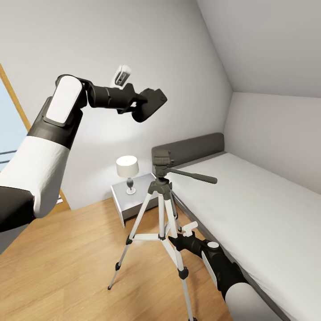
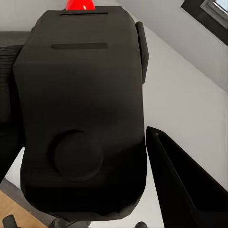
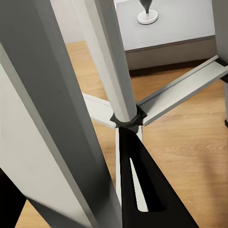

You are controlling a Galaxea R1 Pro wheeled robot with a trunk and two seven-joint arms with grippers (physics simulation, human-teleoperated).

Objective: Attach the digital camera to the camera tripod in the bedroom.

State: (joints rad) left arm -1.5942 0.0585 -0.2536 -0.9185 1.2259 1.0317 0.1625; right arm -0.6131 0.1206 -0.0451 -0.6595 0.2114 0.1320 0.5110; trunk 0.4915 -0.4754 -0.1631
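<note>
Here, my left gripper (image 1: pixel 149 103) is clamped on the camera (image 2: pixel 83 114), a blocky matte black body with a round red button (image 2: pixel 80 4), raised high by the grey wall above the tripod (image 1: pixel 161 209). Its slim silver legs meet black joints. My right gripper (image 1: pixel 180 238) sits against one leg; I cannot tell its grip.

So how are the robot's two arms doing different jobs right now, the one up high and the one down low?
The left gripper is raised high near the grey wall, clamped on the chunky black digital camera with its red button. The right gripper is low, at the silver-white legs of the camera tripod; whether it grips one is unclear. Both arms are black and white.
</note>
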